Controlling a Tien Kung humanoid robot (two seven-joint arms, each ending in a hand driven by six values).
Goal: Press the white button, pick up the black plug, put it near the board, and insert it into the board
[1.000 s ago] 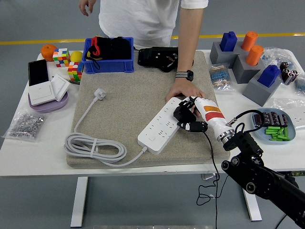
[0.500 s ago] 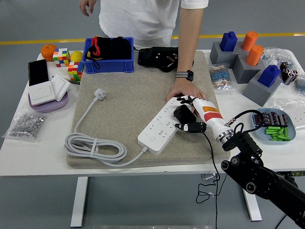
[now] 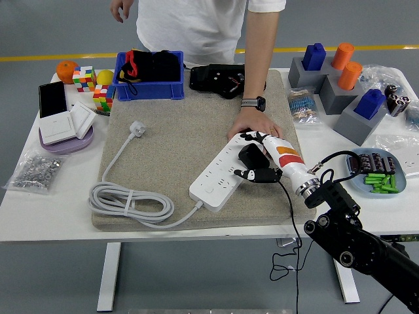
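At the far left of the white table a bag of small metal parts lies near the edge; above it a purple dish carries white switch plates and a dark phone; an orange and colour cubes sit in the upper left beside a blue bin; a grey mat covers the middle of the table; on its left part a white plug leads down to a coiled grey cable; the cable runs right to a white power strip, which lies slanted across the centre of the mat; a person's hand rests on the strip's upper right end; just below it the robot's right hand has let go of a black plug on the strip's upper right part, fingers spread beside it; whether the plug is seated in a socket I cannot tell; grey blocks with blue and orange pieces stand in the upper right; a blue plate with green bits sits at the right edge.
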